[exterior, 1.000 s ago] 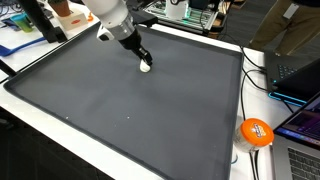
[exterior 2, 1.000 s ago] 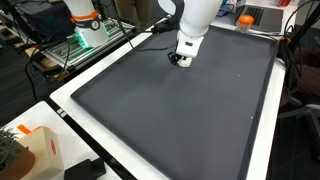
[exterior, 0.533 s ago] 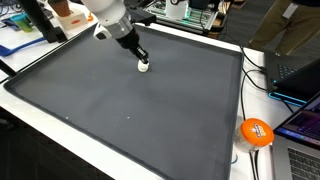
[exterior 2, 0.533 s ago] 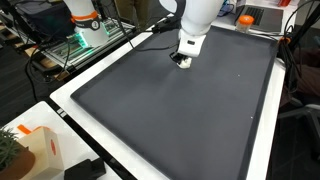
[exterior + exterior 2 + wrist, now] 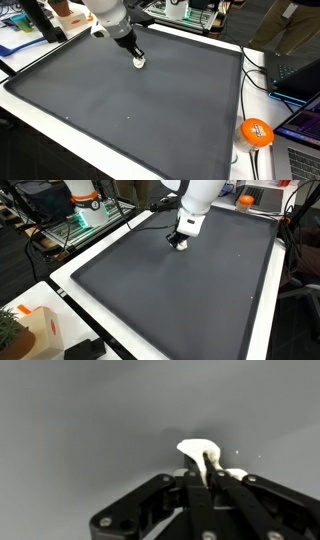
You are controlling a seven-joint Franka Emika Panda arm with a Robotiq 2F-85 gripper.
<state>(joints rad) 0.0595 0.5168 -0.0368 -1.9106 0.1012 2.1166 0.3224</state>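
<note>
Hand clenched on small white soft lump; has crept toward far edge of dark grey desk mat since earlier; carry ongoing.

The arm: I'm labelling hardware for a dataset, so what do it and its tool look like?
The arm has a smooth, rounded white shell in both exterior views. Its tool is black: the wrist view shows two linkage fingers with round pivot bolts. No markings are legible.

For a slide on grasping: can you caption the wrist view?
Gripper shut on a small white object, seen against a dark grey mat.
</note>
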